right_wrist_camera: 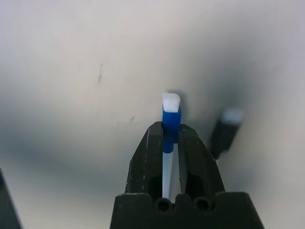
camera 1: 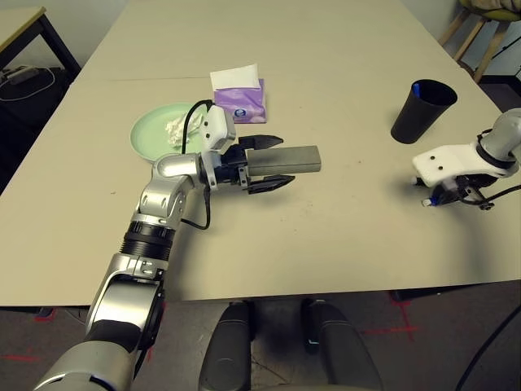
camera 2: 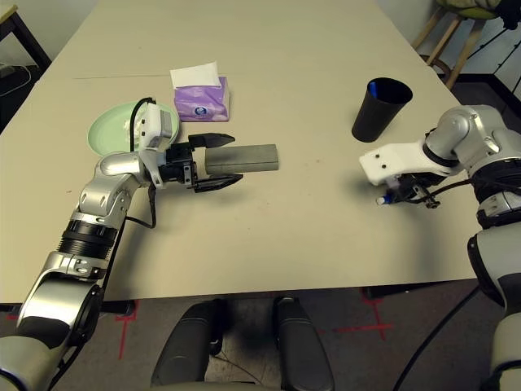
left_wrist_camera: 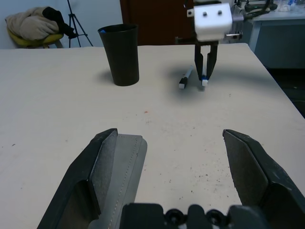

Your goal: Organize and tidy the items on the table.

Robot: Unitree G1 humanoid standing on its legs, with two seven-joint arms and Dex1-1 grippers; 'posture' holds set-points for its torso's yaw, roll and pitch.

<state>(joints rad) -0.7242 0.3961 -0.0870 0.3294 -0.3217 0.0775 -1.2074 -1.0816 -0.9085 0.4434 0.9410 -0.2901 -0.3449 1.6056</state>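
Note:
My left gripper (camera 1: 286, 160) is open, its fingers above one end of the grey glasses case (camera 1: 297, 160), which lies flat on the table (camera 1: 342, 244). In the left wrist view the case (left_wrist_camera: 125, 167) lies below one finger, with a wide gap to the other. My right gripper (camera 1: 431, 199) points down at the table and is shut on a blue-capped pen (right_wrist_camera: 170, 113). Beside it lies a second dark pen (left_wrist_camera: 185, 78). Behind it stands the black cup (camera 1: 422, 110) with something blue inside. The green plate (camera 1: 151, 130) holds the crumpled tissue (camera 1: 175, 128), next to the purple tissue box (camera 1: 240, 99).
A black-legged side table (camera 1: 24, 28) stands off the far left corner, and wooden stools (camera 1: 480, 32) off the far right. Bare tabletop lies between the case and the cup and along the front edge.

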